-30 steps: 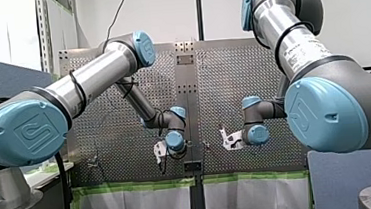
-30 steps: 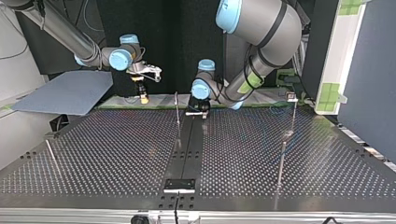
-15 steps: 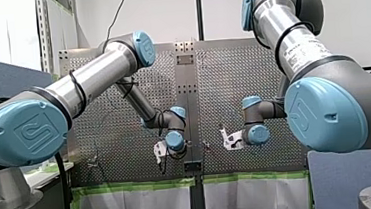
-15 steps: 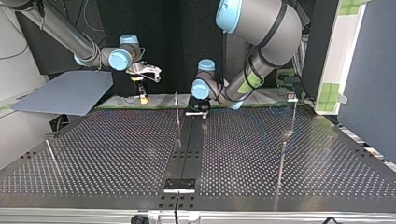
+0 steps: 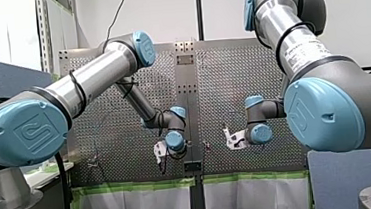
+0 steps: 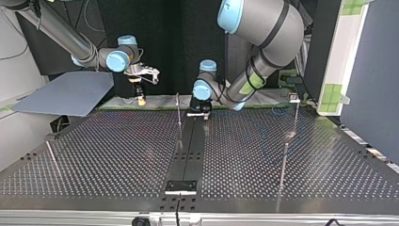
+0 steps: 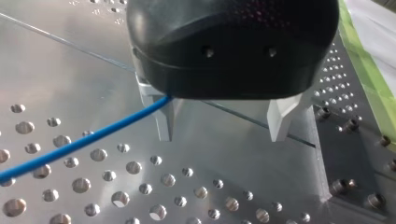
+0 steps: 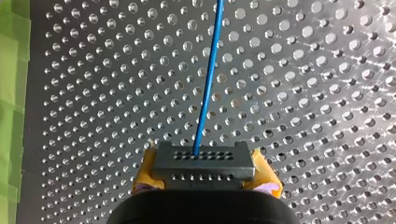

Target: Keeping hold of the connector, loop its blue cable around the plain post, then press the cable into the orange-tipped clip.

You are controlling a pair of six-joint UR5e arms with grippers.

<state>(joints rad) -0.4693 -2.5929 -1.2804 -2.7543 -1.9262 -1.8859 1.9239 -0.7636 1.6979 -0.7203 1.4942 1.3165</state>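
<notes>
My right gripper (image 8: 204,173) is shut on a dark grey connector (image 8: 204,163), held between its yellow pads (image 8: 145,171). The blue cable (image 8: 208,79) runs straight ahead from the connector over the perforated table. At the top view's left, the right gripper (image 6: 140,94) hangs above the table's far edge. My left gripper (image 7: 223,127) is open and low over the plate. The blue cable (image 7: 79,145) passes beside one metal finger (image 7: 164,119); nothing lies between the fingers. In the top view the left gripper (image 6: 198,111) sits just right of a thin plain post (image 6: 179,110).
A post carrying a small clip (image 6: 294,98) stands at the top view's far right, with another thin post (image 6: 283,162) nearer the camera. A slanted rod (image 6: 51,155) is at the left. Green tape (image 8: 11,70) edges the perforated table (image 6: 117,155).
My right arm has shifted the connector slightly toward the top view's left. My left arm has not moved.
</notes>
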